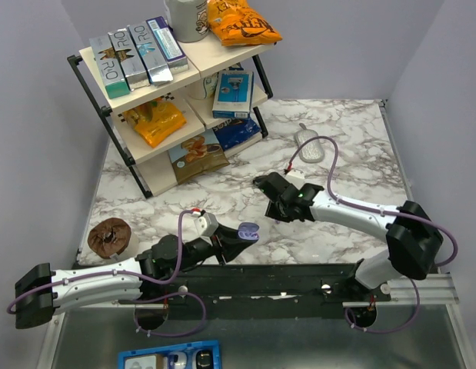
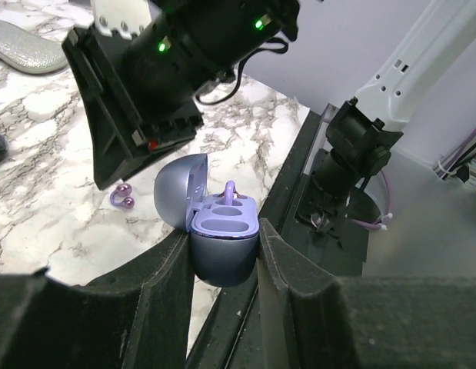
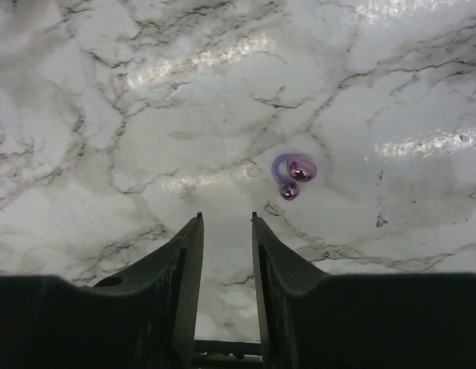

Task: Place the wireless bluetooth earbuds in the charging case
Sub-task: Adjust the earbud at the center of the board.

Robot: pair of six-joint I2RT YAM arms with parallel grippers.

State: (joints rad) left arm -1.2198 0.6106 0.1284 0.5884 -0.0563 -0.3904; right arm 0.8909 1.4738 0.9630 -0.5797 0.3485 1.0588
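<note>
My left gripper (image 2: pixel 222 232) is shut on the lavender-blue charging case (image 2: pixel 224 257), holding it by its lower half above the table's near edge (image 1: pixel 247 230). The lid (image 2: pixel 178 197) stands open. One translucent purple earbud (image 2: pixel 230 192) sticks up out of a slot in the case. A second purple earbud (image 2: pixel 122 198) lies on the marble. In the right wrist view that earbud (image 3: pixel 293 172) is just ahead and to the right of the fingertips. My right gripper (image 3: pixel 226 219) hangs over it, open, with nothing between its fingers (image 1: pixel 265 184).
A three-tier shelf (image 1: pixel 138 146) with boxes and snack bags stands at the back left. A silver glittery pouch (image 1: pixel 309 144) lies behind the right arm. A pot with a brown, crumpled top sits at the left edge. A black rail (image 1: pixel 299 278) runs along the near edge.
</note>
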